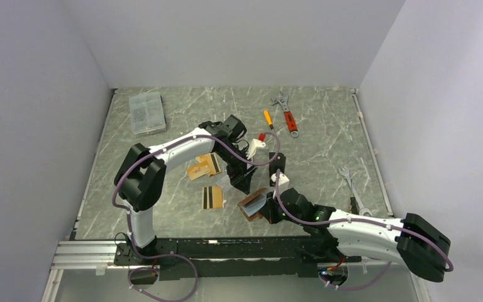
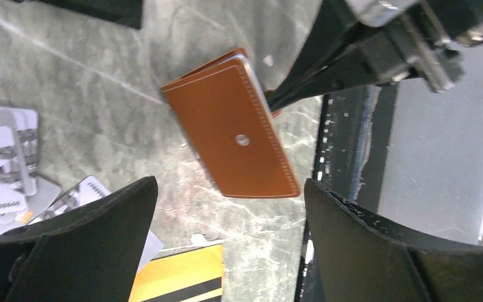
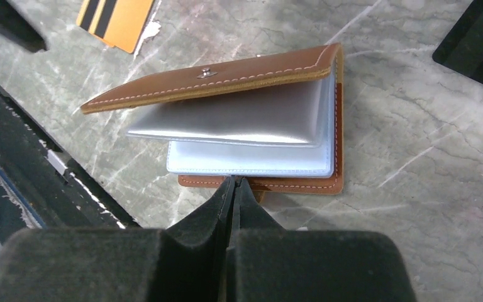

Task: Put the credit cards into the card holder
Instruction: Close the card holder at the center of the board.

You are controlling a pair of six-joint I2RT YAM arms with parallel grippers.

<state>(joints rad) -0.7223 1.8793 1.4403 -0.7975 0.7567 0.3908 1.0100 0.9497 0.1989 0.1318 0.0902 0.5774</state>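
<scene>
Blocked beyond the card holder (image 1: 251, 206) by left end effector (image 1: 244, 184), at its side edge by right end effector (image 3: 233, 184); free over far-right tabletop (image 1: 322, 143).

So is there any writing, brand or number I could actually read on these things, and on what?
No text here can be read with certainty.
Silver-grey cards: small print in lines, too small and blurred to read.
Striped gold card: black stripes only, no text showing.
Card holder: plain leather with a stud, no label.
Wrench: too small to tell.
</scene>
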